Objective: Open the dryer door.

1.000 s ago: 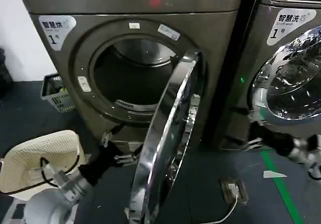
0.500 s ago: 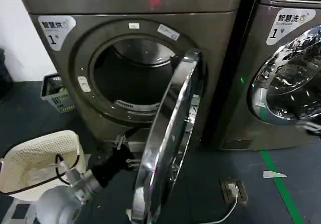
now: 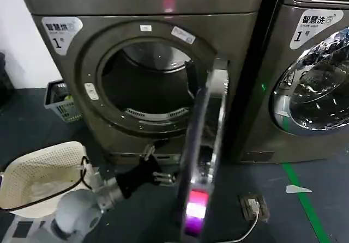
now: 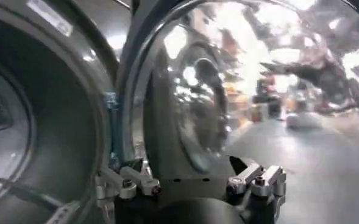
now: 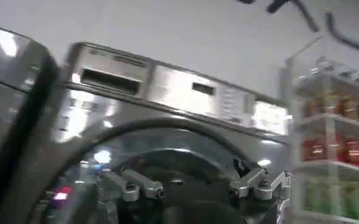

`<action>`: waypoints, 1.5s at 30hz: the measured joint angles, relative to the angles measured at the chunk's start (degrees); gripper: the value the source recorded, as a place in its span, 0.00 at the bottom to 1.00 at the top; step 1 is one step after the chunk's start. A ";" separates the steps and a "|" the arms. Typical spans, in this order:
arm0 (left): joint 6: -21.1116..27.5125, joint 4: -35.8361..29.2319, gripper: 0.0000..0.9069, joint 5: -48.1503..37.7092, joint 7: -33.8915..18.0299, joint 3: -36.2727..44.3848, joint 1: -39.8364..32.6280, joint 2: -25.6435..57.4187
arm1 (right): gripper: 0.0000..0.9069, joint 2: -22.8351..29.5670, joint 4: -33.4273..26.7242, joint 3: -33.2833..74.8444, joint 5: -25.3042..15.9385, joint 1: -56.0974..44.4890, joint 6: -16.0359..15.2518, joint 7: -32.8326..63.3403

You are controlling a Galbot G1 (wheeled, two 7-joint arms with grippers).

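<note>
The door [image 3: 204,150] is standing wide open, swung out on its right-side hinge and seen edge-on in the head view, chrome ring toward the camera, a pink-purple glint being reflected low on the rim. The drum opening [image 3: 147,85] of the bronze-grey dryer [image 3: 142,3] is fully exposed, dark inside. The left gripper [image 3: 158,169] is being held low in front of the dryer, just left of the door's lower edge, below the opening; the arm is reaching in from bottom left. In the left wrist view the left gripper [image 4: 188,182] is seen released, fingers [image 4: 133,181] spread apart with nothing between them, the door's chrome ring [image 4: 130,91] and glass [image 4: 209,103] just ahead of them; contact with the door cannot be confirmed. In the right wrist view the right gripper [image 5: 191,182] is likewise unclenched, fingers [image 5: 136,185] apart and gripping nothing, being pointed at the front of a machine [image 5: 167,91] with its control panel above. The neighbouring machine [image 3: 313,74] is standing to the right, its chrome door [image 3: 316,85] closed. A white mesh basket [image 3: 43,175] is sitting on the dark floor [image 3: 32,117] at lower left, beside the left arm; a small grey basket [image 3: 60,98] is sitting against the wall left of the dryer. A green line [image 3: 305,205] is running along the floor at right, a small box with a cable [image 3: 253,205] lying near it.
</note>
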 joint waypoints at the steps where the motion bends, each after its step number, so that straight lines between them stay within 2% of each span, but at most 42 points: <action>1: -0.19 0.58 1.00 -0.58 -0.23 1.51 -1.26 0.05 | 1.00 0.04 0.00 0.48 0.00 -0.27 -0.59 0.73; 3: -0.71 1.89 1.00 -1.27 -0.30 4.70 -4.10 -0.12 | 1.00 0.02 0.07 1.45 0.07 -0.61 -1.70 1.67; 9: -1.87 5.24 1.00 -5.77 -0.57 12.52 -13.04 -1.59 | 1.00 -0.41 0.70 4.62 1.80 -1.88 -2.47 2.16; 23: -1.96 14.96 1.00 -8.55 -4.52 26.28 -28.61 -8.89 | 1.00 -1.19 0.58 11.06 1.51 -3.45 -2.63 3.63; 29: -2.10 18.50 1.00 -9.79 -5.68 29.65 -33.53 -12.12 | 1.00 -1.13 -0.40 12.34 1.22 -3.33 -2.23 4.70; 45: -2.55 28.93 1.00 -11.52 -8.36 33.68 -43.08 -23.91 | 1.00 -1.69 -1.93 18.01 -3.21 -4.29 0.35 7.24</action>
